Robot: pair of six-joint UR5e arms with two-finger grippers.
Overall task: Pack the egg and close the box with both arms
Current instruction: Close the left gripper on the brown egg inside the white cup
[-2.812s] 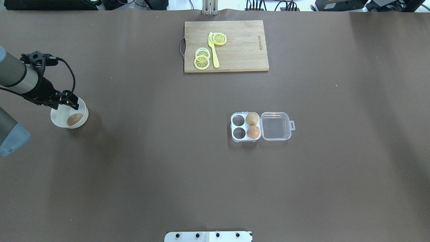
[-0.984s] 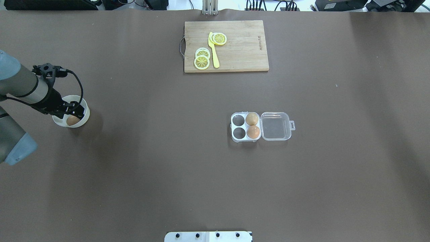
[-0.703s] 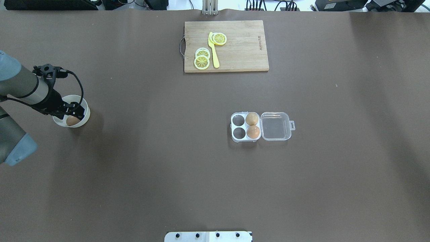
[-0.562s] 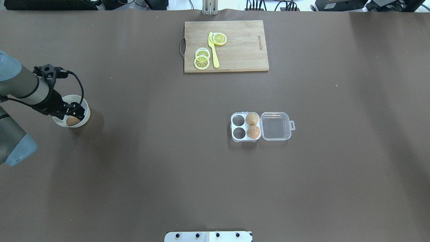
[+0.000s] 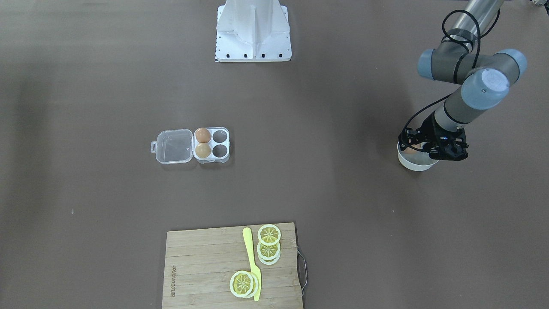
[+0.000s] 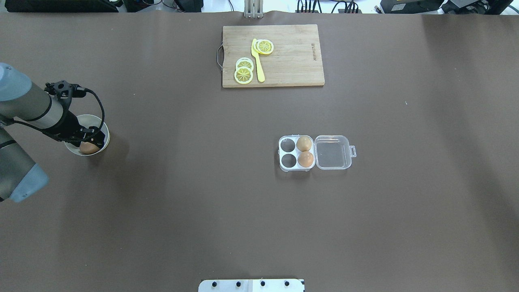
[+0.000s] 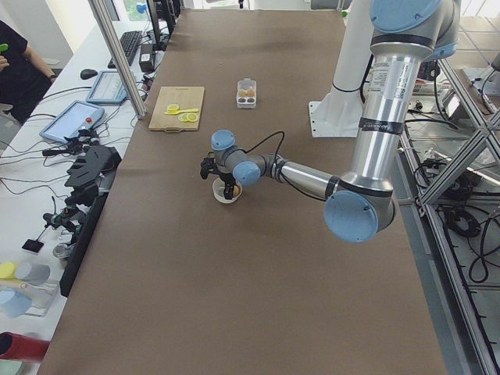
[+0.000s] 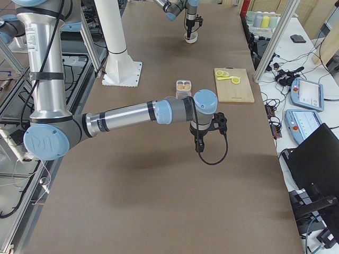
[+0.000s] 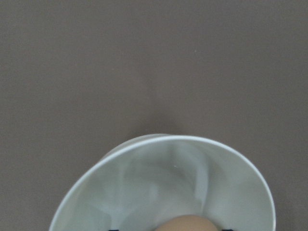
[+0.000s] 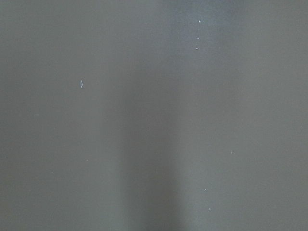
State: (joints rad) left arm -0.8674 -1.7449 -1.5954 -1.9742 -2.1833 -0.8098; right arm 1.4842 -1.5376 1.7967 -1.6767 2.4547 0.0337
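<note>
Here, the egg [image 6: 87, 148], smooth and orange-brown, is seen low in the white bowl [image 6: 106, 137] near the left edge of the surface [image 6: 194, 194]. The left claw [image 6: 88, 140] stands inside the bowl, its fingers spread astride the egg. Wide bare surface separates the bowl from the box [image 6: 280, 162], whose lid is laid open and two cells unfilled. The spread of the right claw [image 8: 199, 144] cannot be told.

Bowl [image 6: 97, 120] walls hem left gripper [image 6: 90, 140]
</note>
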